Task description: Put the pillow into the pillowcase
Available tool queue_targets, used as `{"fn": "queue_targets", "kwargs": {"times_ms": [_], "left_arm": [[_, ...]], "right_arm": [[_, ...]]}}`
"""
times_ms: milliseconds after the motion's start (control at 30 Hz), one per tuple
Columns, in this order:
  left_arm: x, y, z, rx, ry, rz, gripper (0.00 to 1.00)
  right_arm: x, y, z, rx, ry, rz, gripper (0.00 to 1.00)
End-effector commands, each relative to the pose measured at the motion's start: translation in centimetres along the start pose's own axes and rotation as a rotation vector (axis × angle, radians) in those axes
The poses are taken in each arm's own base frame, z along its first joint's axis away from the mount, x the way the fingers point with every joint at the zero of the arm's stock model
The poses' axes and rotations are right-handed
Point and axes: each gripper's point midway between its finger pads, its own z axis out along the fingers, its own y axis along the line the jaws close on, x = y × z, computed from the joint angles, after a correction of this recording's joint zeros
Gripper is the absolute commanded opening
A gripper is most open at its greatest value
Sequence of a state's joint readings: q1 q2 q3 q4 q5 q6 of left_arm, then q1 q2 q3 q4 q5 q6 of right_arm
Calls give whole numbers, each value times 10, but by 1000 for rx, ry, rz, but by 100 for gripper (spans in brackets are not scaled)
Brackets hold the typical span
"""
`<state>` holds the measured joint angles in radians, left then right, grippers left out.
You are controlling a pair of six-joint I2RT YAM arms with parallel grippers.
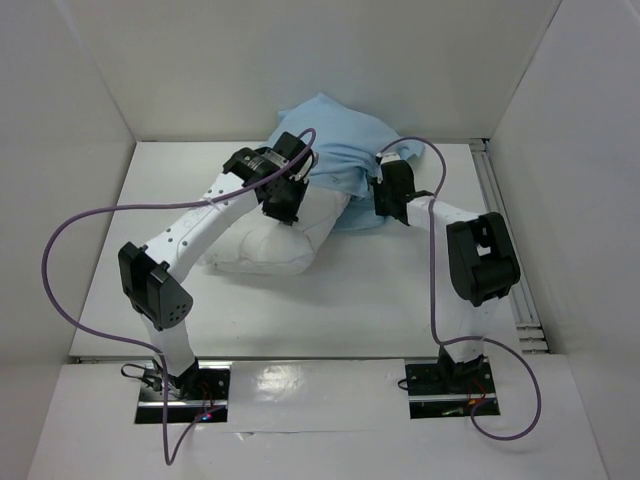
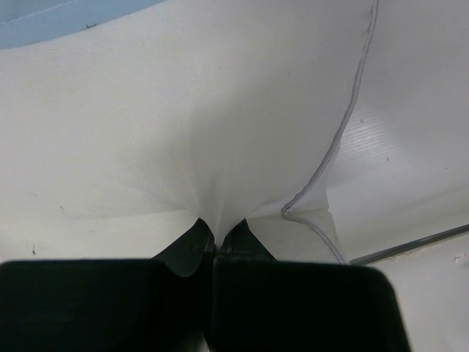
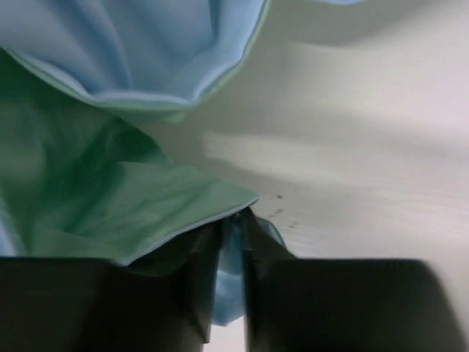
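You are early in this job: most of the pillow point(image 1: 262, 250) lies bare on the table point(image 1: 350, 310), left of centre, and only its far right end meets the pillowcase point(image 1: 335, 135), which is bunched up beyond it toward the far wall, plain blue face up. From above, that end seems to sit under the blue cloth. Whether it is truly inside the mouth or merely covered, you cannot tell. As a container, the case holds at most that one end, and nearly the whole pillow has yet to go in. Your left gripper point(image 2: 215, 248) has its jaws pressed together on a pinch of the pillow's white cover, which puckers up into them. Your right gripper point(image 3: 231, 246) sits at the case's right near edge, jaws nearly together with a fold of blue hem between them, which reads as a grip on the opening.
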<state>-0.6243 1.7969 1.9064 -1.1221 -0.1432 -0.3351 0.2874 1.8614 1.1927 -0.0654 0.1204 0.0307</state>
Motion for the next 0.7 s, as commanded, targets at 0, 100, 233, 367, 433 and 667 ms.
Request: {"fn": "queue_targets", "kwargs": {"times_ms": [0, 100, 233, 367, 433, 667], "left_arm": [[-35, -5, -22, 56, -171, -7, 0], [-33, -9, -20, 76, -166, -6, 0], [-39, -18, -21, 122, -184, -29, 0], [-47, -39, -19, 200, -221, -108, 0], [-50, -59, -18, 247, -236, -155, 0], [-95, -80, -50, 275, -380, -249, 0]], "right_arm": [[-48, 13, -15, -55, -159, 34, 19], [-42, 13, -20, -38, -146, 40, 0], [-48, 17, -45, -60, -179, 55, 0], [-32, 43, -75, -132, -128, 78, 0], [-18, 70, -90, -223, -90, 109, 0], [-77, 143, -234, -534, -199, 106, 0]]}}
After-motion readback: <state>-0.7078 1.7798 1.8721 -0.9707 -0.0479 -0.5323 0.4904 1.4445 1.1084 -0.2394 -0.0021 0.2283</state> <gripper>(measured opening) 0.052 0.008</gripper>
